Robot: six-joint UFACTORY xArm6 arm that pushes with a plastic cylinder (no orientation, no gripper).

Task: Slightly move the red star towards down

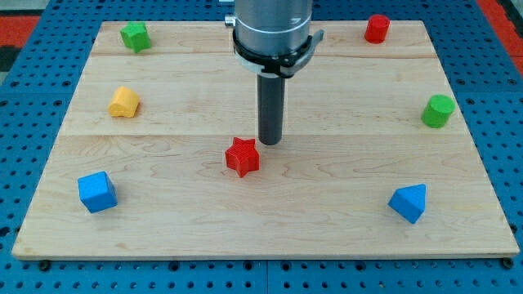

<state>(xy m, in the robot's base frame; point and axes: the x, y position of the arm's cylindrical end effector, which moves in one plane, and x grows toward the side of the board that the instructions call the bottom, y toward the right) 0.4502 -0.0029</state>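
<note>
The red star (pixel 243 157) lies near the middle of the wooden board (pixel 327 204), a little to the view's left of centre. My tip (pixel 270 143) stands just to the view's upper right of the star, very close to it; I cannot tell if it touches. The rod rises from there into the grey arm housing at the view's top.
A green block (pixel 136 37) sits at top left, a yellow block (pixel 124 103) at left, a blue cube (pixel 97 192) at bottom left. A red cylinder (pixel 377 28) sits at top right, a green cylinder (pixel 438 111) at right, a blue triangular block (pixel 409 202) at bottom right.
</note>
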